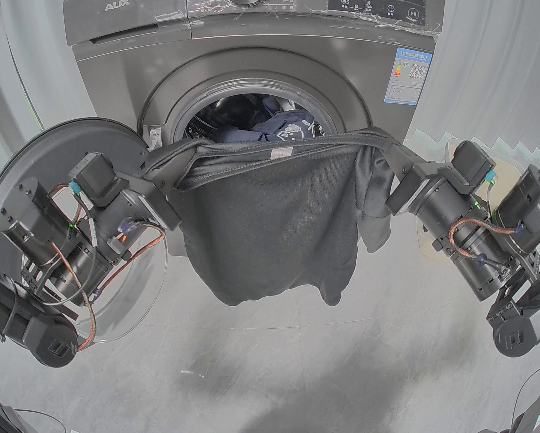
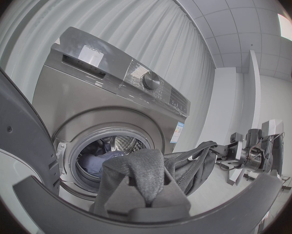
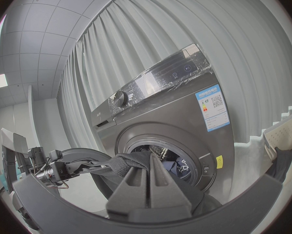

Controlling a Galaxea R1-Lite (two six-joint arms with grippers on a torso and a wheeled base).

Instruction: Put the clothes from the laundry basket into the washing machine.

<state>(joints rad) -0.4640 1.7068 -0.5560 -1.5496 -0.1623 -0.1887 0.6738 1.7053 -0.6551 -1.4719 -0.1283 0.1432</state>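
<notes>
Loading step, I'd say. The left gripper (image 1: 154,177) is clamped on one top corner of the dark grey garment (image 1: 270,224), which hangs stretched before the washing machine (image 1: 252,61), just below its drum mouth (image 1: 255,121). The right gripper (image 1: 395,150) is pinched tight on the other corner. Next, the right should release while the left keeps hold.

A stretched dark garment (image 1: 270,224) curtained the lower mouth of the washing machine (image 1: 119,79); the upper mouth lay open, with the door (image 1: 47,157) swung left.

Head camera looking down, both wrist cameras close, all sharing washing machine (image 1: 131,73).
</notes>
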